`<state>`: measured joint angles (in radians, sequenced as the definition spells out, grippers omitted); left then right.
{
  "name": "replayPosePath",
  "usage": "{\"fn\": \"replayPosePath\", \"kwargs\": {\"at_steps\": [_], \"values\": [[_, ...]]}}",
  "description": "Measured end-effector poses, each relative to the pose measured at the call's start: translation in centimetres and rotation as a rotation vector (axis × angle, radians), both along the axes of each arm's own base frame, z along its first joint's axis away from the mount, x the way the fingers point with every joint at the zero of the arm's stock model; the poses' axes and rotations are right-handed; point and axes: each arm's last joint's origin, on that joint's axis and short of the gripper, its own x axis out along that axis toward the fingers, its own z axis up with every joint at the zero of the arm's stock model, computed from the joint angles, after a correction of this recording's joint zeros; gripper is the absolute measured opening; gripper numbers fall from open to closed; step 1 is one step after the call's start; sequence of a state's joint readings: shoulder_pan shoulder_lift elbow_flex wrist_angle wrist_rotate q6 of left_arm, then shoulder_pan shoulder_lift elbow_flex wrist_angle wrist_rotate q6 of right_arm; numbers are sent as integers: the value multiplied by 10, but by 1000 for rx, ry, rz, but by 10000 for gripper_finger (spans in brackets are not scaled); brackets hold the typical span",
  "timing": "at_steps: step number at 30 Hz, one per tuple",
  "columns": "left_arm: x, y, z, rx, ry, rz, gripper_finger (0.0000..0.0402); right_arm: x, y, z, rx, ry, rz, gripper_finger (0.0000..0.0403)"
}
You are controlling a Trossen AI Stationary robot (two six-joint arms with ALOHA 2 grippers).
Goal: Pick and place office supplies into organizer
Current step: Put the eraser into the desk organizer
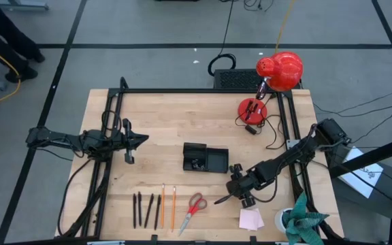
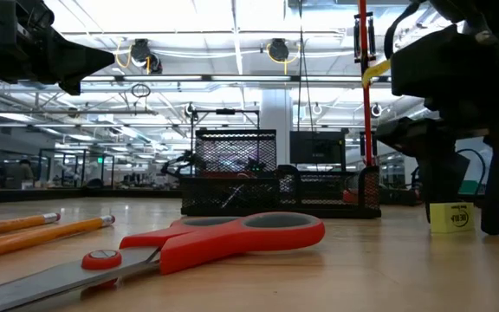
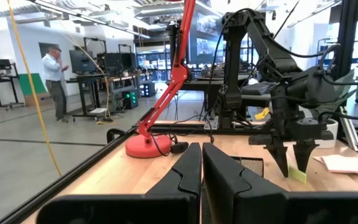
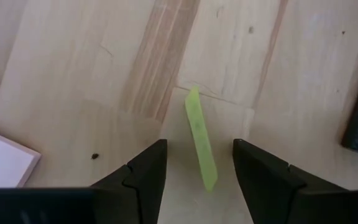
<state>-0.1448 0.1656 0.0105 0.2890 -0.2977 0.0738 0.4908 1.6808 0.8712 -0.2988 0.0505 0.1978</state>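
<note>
Your right gripper (image 4: 197,165) is pointing down at the table (image 1: 182,116) with its fingers standing apart, straddling the small yellow piece (image 4: 201,146) without touching it. That piece is standing on edge just beside the organizer (image 1: 205,158). Your left gripper (image 1: 143,139) is waiting above the table's left side, fingers together.

**Bright overhead light, soft focus on the right fingers**

Ceiling strip lights (image 2: 232,17) glare white in the low view and wash out the room behind. The scissors (image 2: 189,247) nearest that camera are sharp. From above, the table (image 1: 175,116) is evenly lit, with faint shadows under both arms. Beneath the right gripper (image 4: 196,171) the wood is bright, and its fingers (image 4: 142,174) read soft.
</note>
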Motion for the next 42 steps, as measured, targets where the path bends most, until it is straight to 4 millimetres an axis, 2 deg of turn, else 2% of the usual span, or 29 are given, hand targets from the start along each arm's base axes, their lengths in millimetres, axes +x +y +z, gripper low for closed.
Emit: {"fn": "replayPosePath", "kwargs": {"at_steps": [10, 14, 19, 23, 26, 31, 36, 42], "values": [[0, 0, 0, 0, 0, 0, 24, 3, 2, -1, 26, -47, 0, 131], [0, 0, 0, 0, 0, 0, 24, 4, 2, -1, 28, -54, -1, 90], [0, 0, 0, 0, 0, 0, 24, 6, 3, 0, 41, -77, -1, 19], [0, 0, 0, 0, 0, 0, 24, 8, 4, 4, 59, -108, -1, 21], [0, 0, 0, 0, 1, 0, 24, 17, 8, 18, 94, -183, -3, 32], [0, 0, 0, 0, 0, 1, 24, 33, 17, 50, 72, -312, 35, 12], [0, 0, 0, 0, 1, 1, 24, 49, 27, 84, 65, -428, 84, 22], [0, 0, 0, 0, 1, 1, 24, 56, 27, 98, 58, -469, 102, 20]]}}
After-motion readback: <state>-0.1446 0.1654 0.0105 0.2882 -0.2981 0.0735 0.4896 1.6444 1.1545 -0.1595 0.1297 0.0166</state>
